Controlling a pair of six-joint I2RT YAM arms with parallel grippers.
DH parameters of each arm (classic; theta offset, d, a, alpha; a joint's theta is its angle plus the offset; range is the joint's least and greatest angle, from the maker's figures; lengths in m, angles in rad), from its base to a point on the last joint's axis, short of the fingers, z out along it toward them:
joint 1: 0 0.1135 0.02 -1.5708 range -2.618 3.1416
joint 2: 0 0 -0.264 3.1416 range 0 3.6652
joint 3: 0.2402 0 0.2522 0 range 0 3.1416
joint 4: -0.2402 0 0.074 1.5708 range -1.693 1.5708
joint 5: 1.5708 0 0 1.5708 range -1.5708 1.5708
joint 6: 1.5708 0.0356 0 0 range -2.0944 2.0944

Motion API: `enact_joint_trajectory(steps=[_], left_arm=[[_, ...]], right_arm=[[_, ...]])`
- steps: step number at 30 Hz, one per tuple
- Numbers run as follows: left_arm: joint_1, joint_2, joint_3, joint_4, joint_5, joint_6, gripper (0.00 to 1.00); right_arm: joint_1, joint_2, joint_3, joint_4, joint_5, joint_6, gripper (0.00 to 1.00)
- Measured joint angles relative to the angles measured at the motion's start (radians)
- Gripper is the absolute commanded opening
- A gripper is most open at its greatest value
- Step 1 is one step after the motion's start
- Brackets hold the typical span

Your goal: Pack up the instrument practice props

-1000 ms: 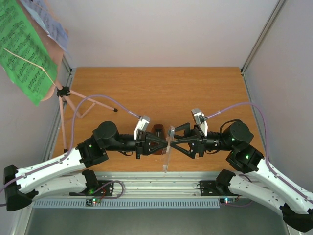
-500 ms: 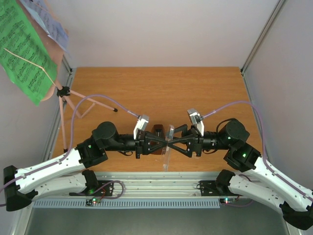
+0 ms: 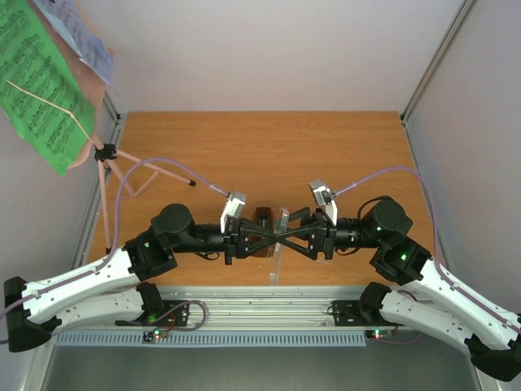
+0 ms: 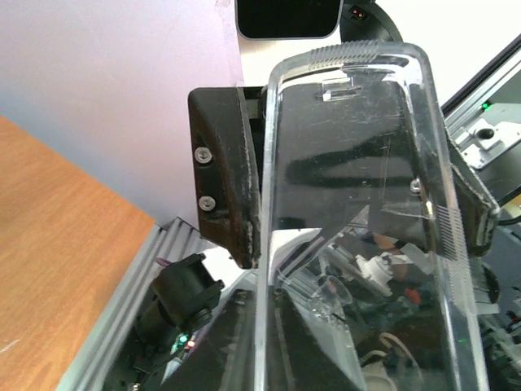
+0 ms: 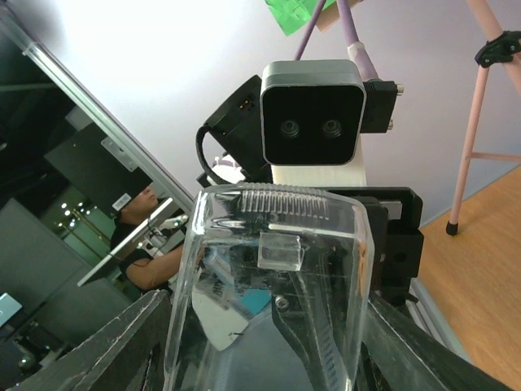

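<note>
The clear metronome cover [image 3: 279, 244] is held in the air between my two grippers near the table's front edge. My left gripper [image 3: 271, 238] is shut on one side wall of the cover [image 4: 350, 204], with its fingers [image 4: 212, 358] close together at that edge. My right gripper [image 3: 286, 236] is closed on the cover, and its fingers [image 5: 106, 342] grip the two sides. The reddish-brown metronome [image 3: 262, 217] sits on the table just behind the left fingers. The pink music stand [image 3: 106, 175] stands at the far left and carries green [image 3: 41, 81] and white [image 3: 81, 37] music sheets.
Purple cables loop from both wrists over the wooden table [image 3: 269, 147]. A metal rail [image 3: 244, 314] runs along the front edge. Walls close the left, back and right sides. A pink stand leg [image 5: 476, 114] shows in the right wrist view.
My right gripper has closed its fingers on the cover. The left arm and the cover have shifted only slightly left.
</note>
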Motion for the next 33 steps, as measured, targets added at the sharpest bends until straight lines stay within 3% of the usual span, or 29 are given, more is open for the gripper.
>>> enact_joint_trajectory(steps=[2, 6, 15, 19, 23, 26, 33], left_arm=[[-0.002, -0.006, 0.0, -0.013, -0.012, 0.009, 0.43], [-0.001, -0.045, -0.007, -0.062, -0.066, 0.019, 0.63], [-0.001, -0.236, -0.138, -0.298, -0.322, 0.068, 0.71], [-0.001, -0.208, -0.245, -0.352, -0.408, 0.068, 0.76], [-0.001, -0.098, -0.322, -0.379, -0.476, 0.066, 0.9], [-0.001, -0.027, -0.356, -0.364, -0.519, 0.08, 0.95], [-0.001, 0.052, -0.492, -0.146, -0.595, 0.174, 0.96]], right_arm=[[0.0, 0.0, -0.002, 0.0, -0.002, -0.001, 0.49], [0.004, -0.01, -0.001, -0.024, 0.009, -0.026, 0.5], [0.004, -0.092, 0.037, -0.352, 0.177, -0.21, 0.51], [0.005, -0.115, 0.038, -0.489, 0.279, -0.288, 0.51], [0.005, -0.116, 0.013, -0.55, 0.348, -0.325, 0.51], [0.005, -0.117, -0.01, -0.571, 0.377, -0.336, 0.52], [0.005, -0.134, -0.033, -0.583, 0.422, -0.347, 0.53]])
